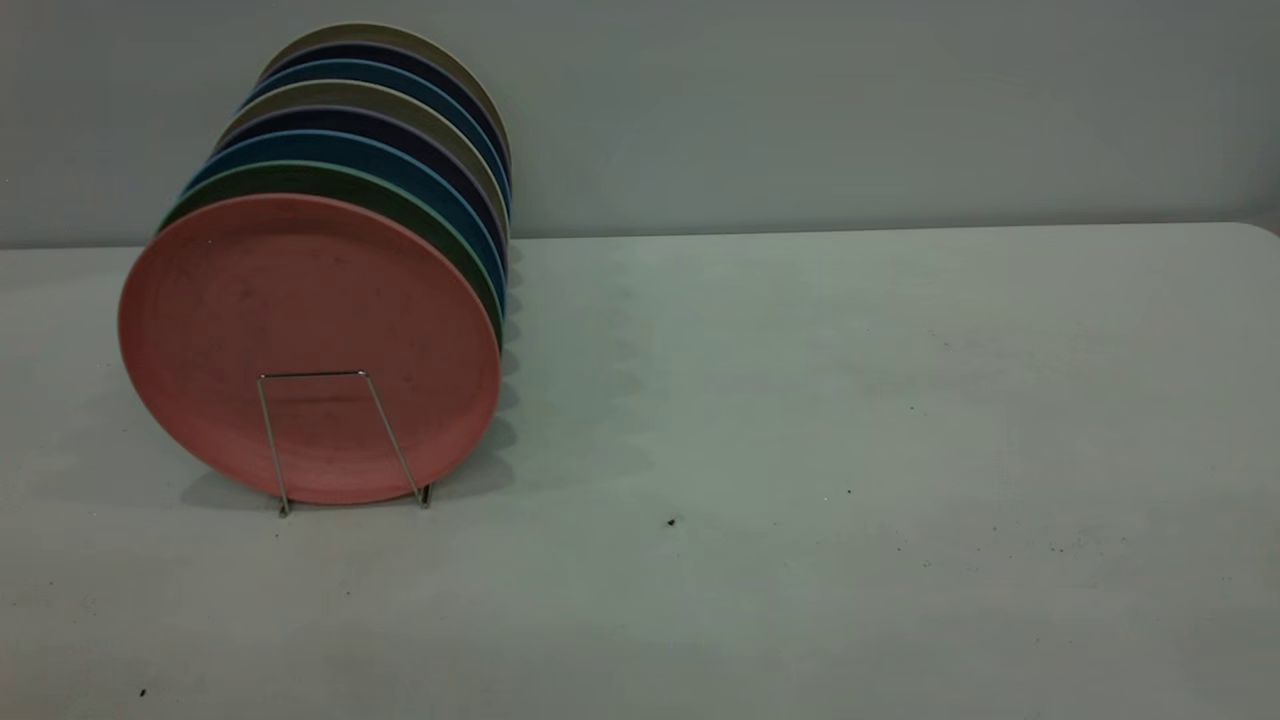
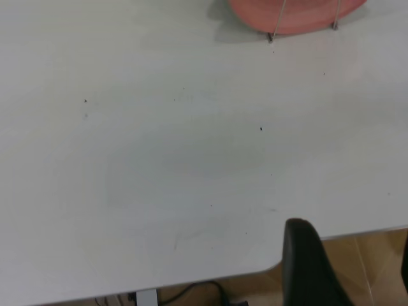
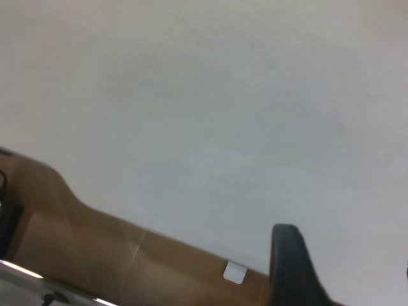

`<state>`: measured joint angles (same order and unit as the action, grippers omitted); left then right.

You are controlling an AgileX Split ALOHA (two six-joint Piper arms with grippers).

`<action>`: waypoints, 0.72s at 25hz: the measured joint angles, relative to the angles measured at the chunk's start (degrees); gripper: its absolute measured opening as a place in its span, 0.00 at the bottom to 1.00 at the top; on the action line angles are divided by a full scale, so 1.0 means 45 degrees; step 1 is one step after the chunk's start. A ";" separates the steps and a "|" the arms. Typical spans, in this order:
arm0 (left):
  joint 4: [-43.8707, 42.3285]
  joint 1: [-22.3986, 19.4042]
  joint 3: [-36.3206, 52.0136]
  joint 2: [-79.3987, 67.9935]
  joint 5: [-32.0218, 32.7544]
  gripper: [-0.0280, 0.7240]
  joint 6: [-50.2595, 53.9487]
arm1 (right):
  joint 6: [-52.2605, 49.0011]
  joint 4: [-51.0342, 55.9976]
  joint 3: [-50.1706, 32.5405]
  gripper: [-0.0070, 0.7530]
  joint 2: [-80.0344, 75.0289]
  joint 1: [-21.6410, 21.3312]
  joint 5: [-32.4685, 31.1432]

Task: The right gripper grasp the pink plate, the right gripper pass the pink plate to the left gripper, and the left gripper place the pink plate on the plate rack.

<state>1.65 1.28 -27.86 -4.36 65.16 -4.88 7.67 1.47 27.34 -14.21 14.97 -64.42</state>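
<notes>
The pink plate (image 1: 300, 300) stands upright at the front of the plate rack (image 1: 272, 440), behind its front wire loop, at the left of the table. Its lower edge also shows in the left wrist view (image 2: 306, 19), with the rack's wire feet (image 2: 269, 36) in front of it. Neither gripper shows in the exterior view. My left gripper (image 2: 357, 268) is open and empty, over the table's near edge, far from the plate. My right gripper (image 3: 349, 271) is open and empty, over another stretch of the table's edge.
Behind the pink plate the rack holds a green plate (image 1: 400, 200) and several blue, dark and beige plates (image 1: 430, 110). The white table (image 1: 850, 420) reaches a grey wall at the back. Brown floor (image 3: 95, 248) lies past the table's edge.
</notes>
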 joint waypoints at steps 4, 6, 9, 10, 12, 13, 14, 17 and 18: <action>0.0000 0.0000 0.0000 0.0000 -0.0011 0.56 0.0000 | -0.0016 -0.0015 -0.0056 0.59 0.0000 0.0000 0.0000; 0.0000 0.0000 0.0000 0.0000 -0.0011 0.56 0.0015 | -0.0016 -0.0024 -0.0056 0.59 0.0000 0.0000 0.0000; 0.0000 0.0000 0.0000 0.0000 -0.0011 0.56 0.0015 | -0.0016 -0.0024 -0.0065 0.59 0.0000 0.0000 0.0000; 0.0000 0.0000 0.0000 0.0000 -0.0011 0.56 0.0015 | -0.0016 -0.0024 -0.0065 0.59 0.0000 0.0000 0.0000; 0.0000 0.0000 0.0000 0.0000 -0.0011 0.56 0.0015 | -0.0016 -0.0024 -0.0065 0.59 0.0029 -0.0052 0.0000; 0.0000 0.0000 0.0000 0.0000 -0.0011 0.56 0.0015 | -0.0016 -0.0012 -0.0065 0.59 0.0096 -0.0257 0.0000; 0.0000 0.0000 0.0000 0.0000 -0.0011 0.56 0.0015 | -0.0016 0.0012 -0.0065 0.59 0.0182 -0.0529 0.0000; 0.0000 0.0000 0.0000 0.0166 -0.0022 0.56 0.0015 | -0.0016 0.0039 -0.0065 0.59 0.0635 -0.1556 -0.0005; 0.0000 0.0000 0.0000 0.0330 -0.0022 0.56 0.0015 | -0.0016 0.0039 -0.0065 0.58 0.0799 -0.1859 -0.0005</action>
<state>1.65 1.28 -27.86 -2.88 65.06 -4.81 7.60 1.65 27.05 -10.61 6.61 -64.44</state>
